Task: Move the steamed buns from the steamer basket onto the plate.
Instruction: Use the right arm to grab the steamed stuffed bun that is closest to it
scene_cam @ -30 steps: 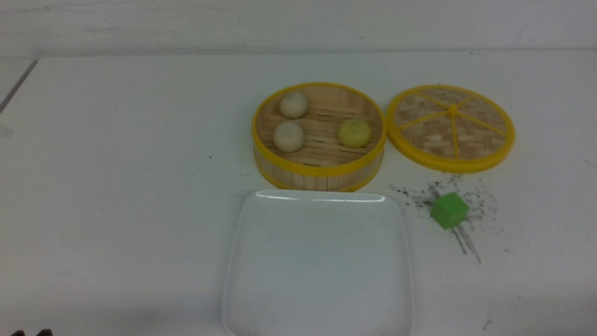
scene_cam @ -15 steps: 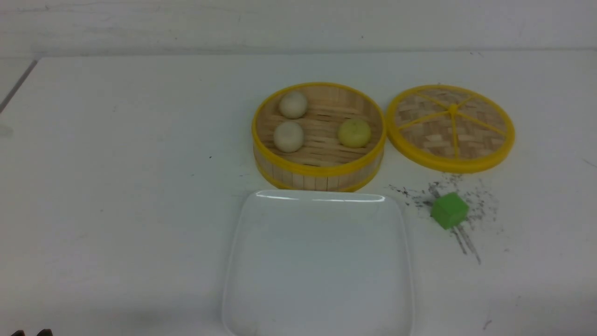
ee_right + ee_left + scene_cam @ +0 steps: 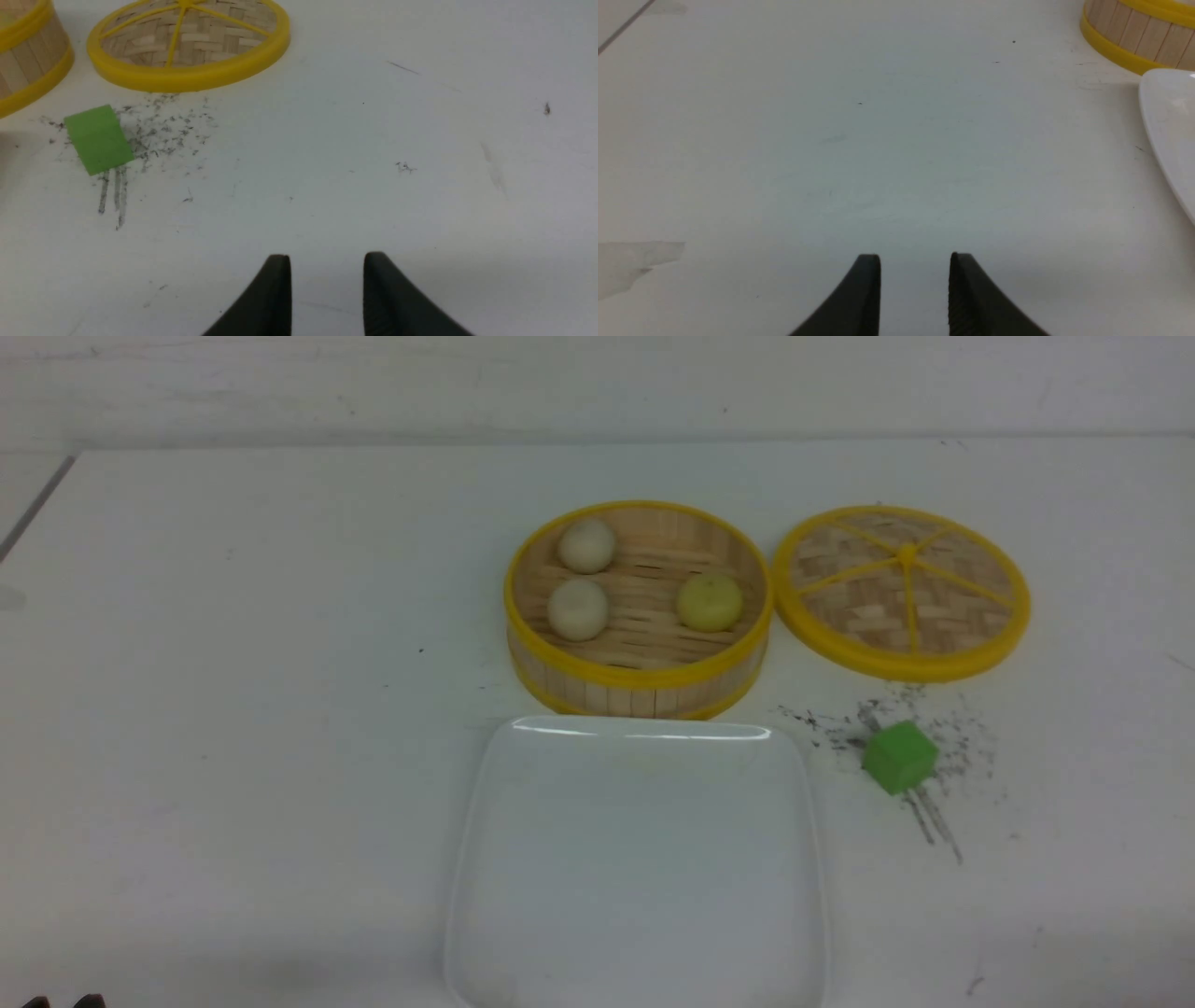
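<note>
Nothing has moved since the earlier front frames; every item sits as it did.

Lower left corner of the front view: tips of the left gripper [image 3: 61,1001] just show. In its wrist view the left gripper [image 3: 914,256] has its fingers parted by a moderate gap, holding nothing, over bare table [image 3: 831,140].

Centre: steamer basket [image 3: 639,686], uncovered, mouth upward. All three steamed buns lie inside on the slats: two off-white at upper left [image 3: 586,545] and left [image 3: 578,609], one pale yellow at right [image 3: 709,602]. They are round domes, crown up, with no long axis to align to.

Below the basket, nearly touching its wall: plate [image 3: 635,859], bare.

Progress: zero of three moved; no reach begun.

Right of the basket: lid [image 3: 902,590] lying flat; green cube [image 3: 899,757] below it.

Right gripper [image 3: 327,255]: fingers likewise parted, holding nothing.
</note>
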### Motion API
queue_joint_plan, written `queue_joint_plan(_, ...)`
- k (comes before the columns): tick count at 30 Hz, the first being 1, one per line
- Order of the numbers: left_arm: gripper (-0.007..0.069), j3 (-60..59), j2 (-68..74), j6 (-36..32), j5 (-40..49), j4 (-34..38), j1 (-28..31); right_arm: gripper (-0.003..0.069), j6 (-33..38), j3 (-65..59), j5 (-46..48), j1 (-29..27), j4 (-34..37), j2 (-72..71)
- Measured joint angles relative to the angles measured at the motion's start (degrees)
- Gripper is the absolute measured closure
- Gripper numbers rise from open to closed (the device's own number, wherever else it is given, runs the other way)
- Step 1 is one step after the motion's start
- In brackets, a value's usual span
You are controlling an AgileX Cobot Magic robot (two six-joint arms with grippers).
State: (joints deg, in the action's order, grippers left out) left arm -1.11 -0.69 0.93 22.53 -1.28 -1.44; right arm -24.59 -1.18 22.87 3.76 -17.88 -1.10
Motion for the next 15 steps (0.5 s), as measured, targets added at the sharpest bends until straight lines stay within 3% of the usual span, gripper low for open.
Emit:
queue_joint_plan(6,0.0382,0.0,0.0,0.0,0.0,0.0,0.0,0.0417,-1.6,-0.3,-3.8,0.0,0.7,0.0)
queue_joint_plan(10,0.0382,0.0,0.0,0.0,0.0,0.0,0.0,0.0417,-1.9,-0.3,-11.3,0.0,2.1,0.0)
queue_joint_plan(15,0.0382,0.0,0.0,0.0,0.0,0.0,0.0,0.0417,-2.4,-0.3,-12.3,0.0,5.3,0.0)
